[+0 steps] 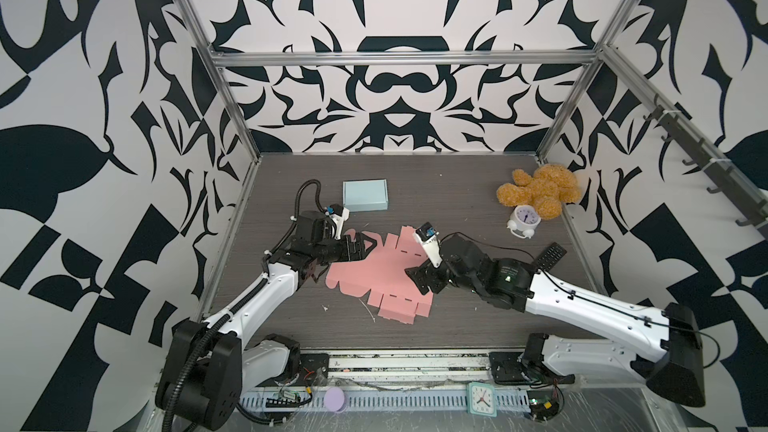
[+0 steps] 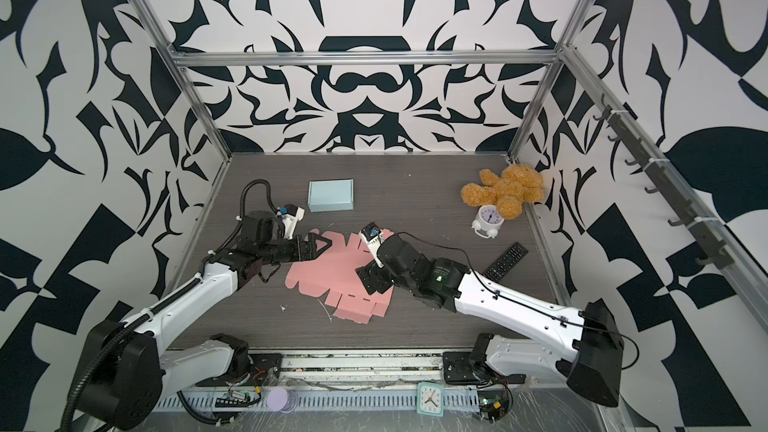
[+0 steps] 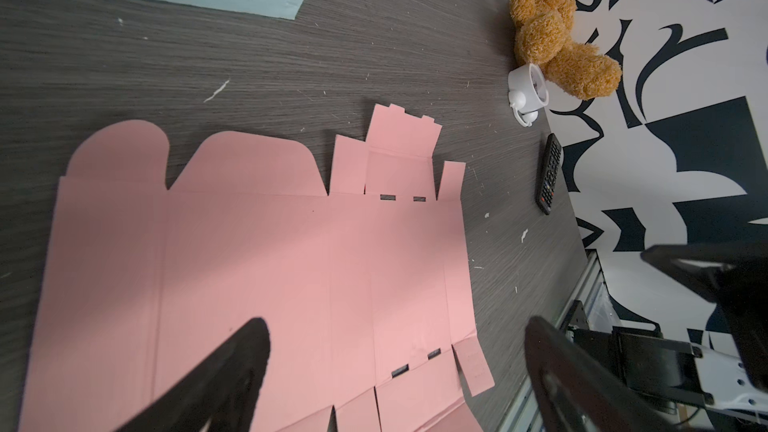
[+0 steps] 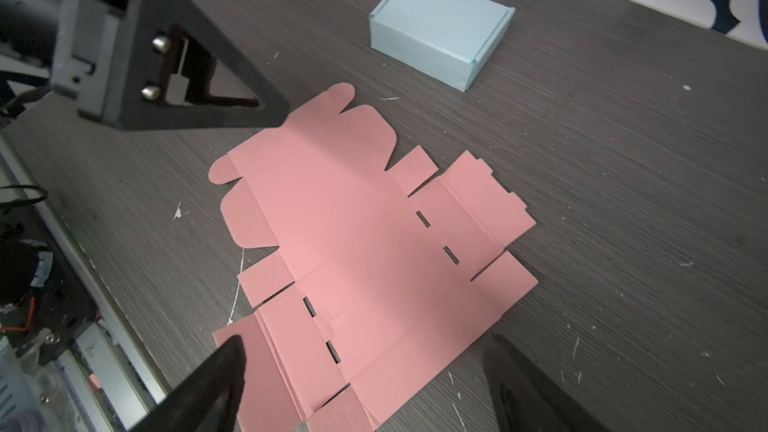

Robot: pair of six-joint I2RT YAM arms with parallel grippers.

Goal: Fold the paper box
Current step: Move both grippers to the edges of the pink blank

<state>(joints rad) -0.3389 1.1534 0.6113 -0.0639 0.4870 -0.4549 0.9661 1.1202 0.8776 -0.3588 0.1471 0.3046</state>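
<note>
Pink paper box blank (image 1: 374, 272) laid flat, unfolded, mid-desk (image 1: 457, 201), flaps spread out. Left gripper (image 3: 397, 328) positioned over its left end, jaws spread wide, nothing pinched. Right gripper (image 4: 365, 340) held above its right part, jaws likewise spread. Folded pale blue box (image 1: 365, 195) seen behind, apart. Teddy bear (image 1: 540, 191), white alarm clock (image 1: 524, 220), remote (image 1: 549, 256) grouped far right.

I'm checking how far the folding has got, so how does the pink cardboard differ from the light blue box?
The pink cardboard lies flat, flaps spread out; the light blue box is folded up and closed. The pink cardboard covers more of the table than the light blue box. The pink cardboard lies near the middle; the light blue box stands farther back, apart from it. Both are plain, single-coloured card.
</note>
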